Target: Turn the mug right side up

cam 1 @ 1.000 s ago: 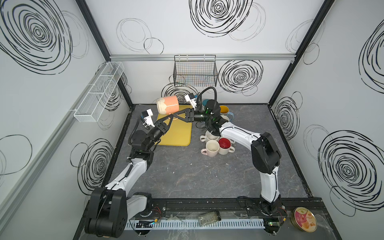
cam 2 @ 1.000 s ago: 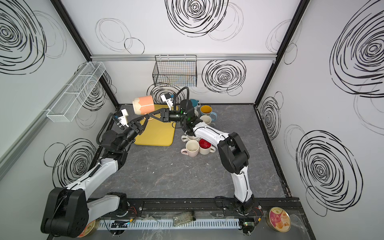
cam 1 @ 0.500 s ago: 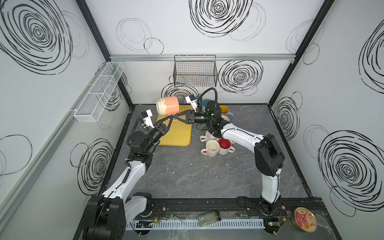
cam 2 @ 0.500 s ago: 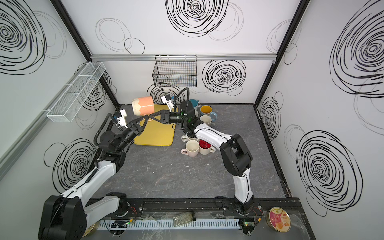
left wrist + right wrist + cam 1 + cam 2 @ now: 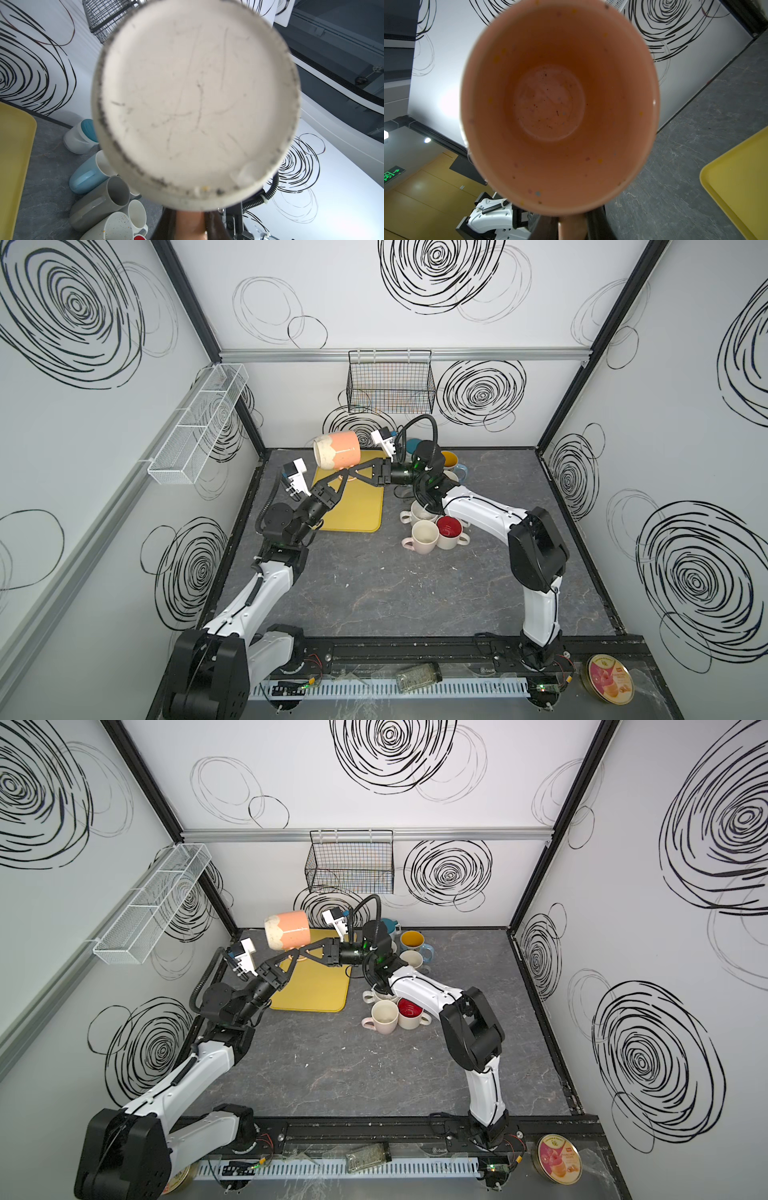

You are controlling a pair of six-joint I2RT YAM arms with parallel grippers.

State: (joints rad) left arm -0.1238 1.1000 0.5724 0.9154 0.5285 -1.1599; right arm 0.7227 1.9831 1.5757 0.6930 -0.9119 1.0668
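**A:** Right wrist view looks straight into the open mouth of the mug (image 5: 560,104), peach inside, and the handle (image 5: 571,227) sits between that arm's dark fingers (image 5: 593,228). Where is it in the cell?

**B:** Off the table altogether. In both top views the mug (image 5: 336,450) hangs in the air on its side, over the far end of the yellow tray (image 5: 357,510), near the back wall.

**A:** And its long axis?

**B:** Roughly level, running across the cell. The pale base faces the left arm and fills the left wrist view. The mouth faces the right arm. The handle points down, and both sets of fingers meet on it from opposite ends.

**A:** So both arms hold it?

**B:** The left gripper (image 5: 344,480) is clenched on the handle. The right gripper (image 5: 356,473) looks clamped on the same handle too. Its fingers lie tight against both sides, with no gap I can see.

**A:** Which arm should do the turning?

**B:** My guess is the right one. It comes in from the mouth side, so once the left lets go, a swing of its wrist could lift the mouth up and bring the base down toward the tray. The other mugs (image 5: 432,531) stand close under that arm, so the set-down wants care.
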